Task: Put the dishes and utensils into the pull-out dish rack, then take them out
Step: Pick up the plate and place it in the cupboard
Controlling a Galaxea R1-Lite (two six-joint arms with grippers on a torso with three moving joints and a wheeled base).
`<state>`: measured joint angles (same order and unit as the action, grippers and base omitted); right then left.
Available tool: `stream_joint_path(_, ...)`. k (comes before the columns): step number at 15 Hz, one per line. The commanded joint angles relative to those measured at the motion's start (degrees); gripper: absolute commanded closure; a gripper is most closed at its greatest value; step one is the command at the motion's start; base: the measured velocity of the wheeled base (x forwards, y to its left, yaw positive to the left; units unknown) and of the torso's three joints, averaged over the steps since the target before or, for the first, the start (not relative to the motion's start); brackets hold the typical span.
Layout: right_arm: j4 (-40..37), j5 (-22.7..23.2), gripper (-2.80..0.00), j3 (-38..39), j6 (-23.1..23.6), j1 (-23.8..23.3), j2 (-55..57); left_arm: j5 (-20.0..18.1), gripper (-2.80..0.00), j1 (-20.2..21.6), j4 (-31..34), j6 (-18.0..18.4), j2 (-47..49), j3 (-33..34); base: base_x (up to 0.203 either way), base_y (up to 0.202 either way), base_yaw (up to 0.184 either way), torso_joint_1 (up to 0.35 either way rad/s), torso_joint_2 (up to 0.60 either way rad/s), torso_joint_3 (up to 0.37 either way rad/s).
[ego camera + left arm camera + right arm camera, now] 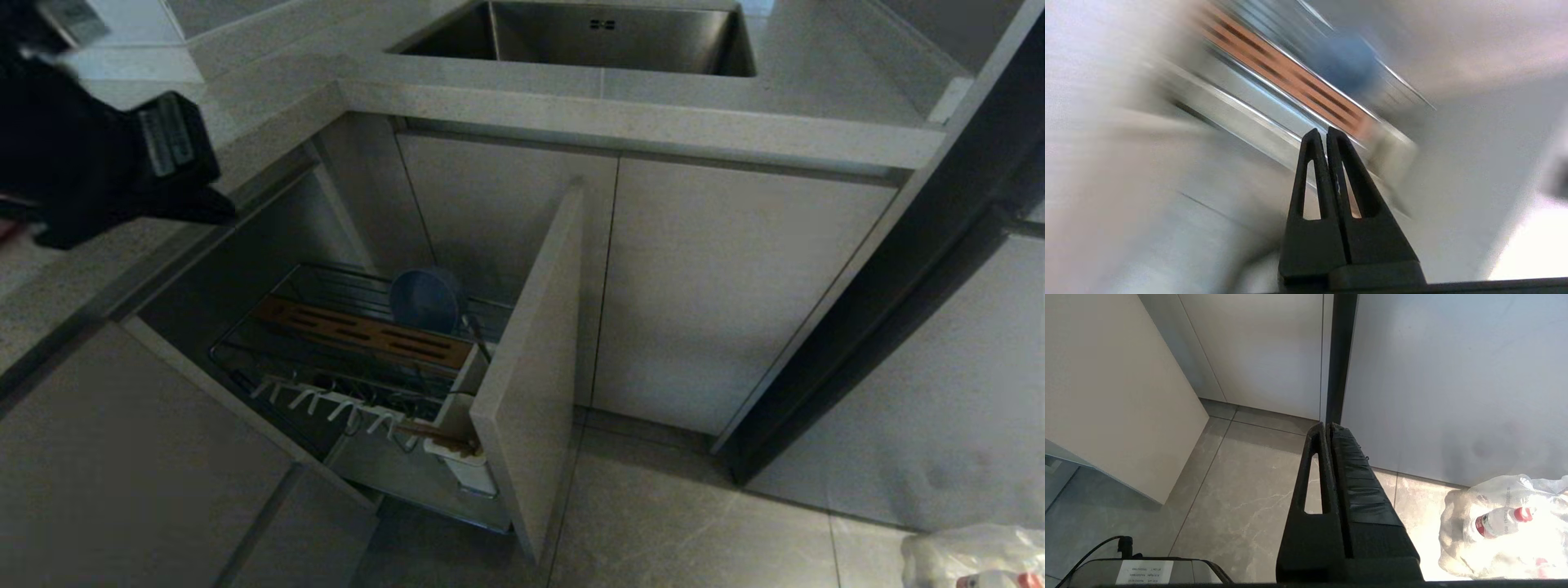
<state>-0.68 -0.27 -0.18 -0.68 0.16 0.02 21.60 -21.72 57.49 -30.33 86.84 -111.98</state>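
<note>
- With its fingers pressed together on nothing, my left gripper (1323,132) hangs up over the counter corner, well above the pull-out dish rack (359,359).
- Down in that rack the blue-grey bowl (424,300) stands on edge behind the wooden strip (367,331).
- Chopsticks (437,434) sit in the white utensil cup (465,469), by the beige door front (531,367).
- My right gripper (1329,426) is closed too, empty, pointing about level.

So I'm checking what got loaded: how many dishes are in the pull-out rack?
1: a blue-grey bowl stands on edge at the back of the rack, behind the wooden strip. The door front could hide more.
</note>
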Motion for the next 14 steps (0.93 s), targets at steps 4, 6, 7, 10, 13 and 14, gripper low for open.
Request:
stream_joint_path(4,0.0,0.0,0.0,0.0,0.0,0.0,0.0,9.0,0.0,11.4,-1.8,13.8,-7.4,0.0,0.0,0.0,0.0,0.0,0.0,0.0)
stream_joint_path(6,0.0,0.0,0.0,0.0,0.0,0.0,0.0,9.2,0.0,17.8,-5.8,21.5,-7.9,0.0,0.0,0.0,0.0,0.0,0.0,0.0)
stream_joint_path(7,0.0,0.0,0.0,0.0,0.0,0.0,0.0,9.2,0.0,20.5,-8.4,25.4,-7.9,0.0,0.0,0.0,0.0,0.0,0.0,0.0)
stream_joint_path(10,0.0,-0.1,0.0,0.0,0.0,0.0,0.1,9.2,0.0,23.8,-12.9,30.3,-6.0,0.0,0.0,0.0,0.0,0.0,0.0,0.0)
stream_joint_path(13,0.0,0.0,0.0,0.0,0.0,0.0,0.1,9.2,-2.8,25.4,-12.8,29.6,-4.7,0.0,0.0,0.0,0.0,0.0,0.0,0.0)
stream_joint_path(14,0.0,0.0,0.0,0.0,0.0,0.0,0.0,9.3,-2.8,25.5,-12.8,29.7,-4.5,0.0,0.0,0.0,0.0,0.0,0.0,0.0)
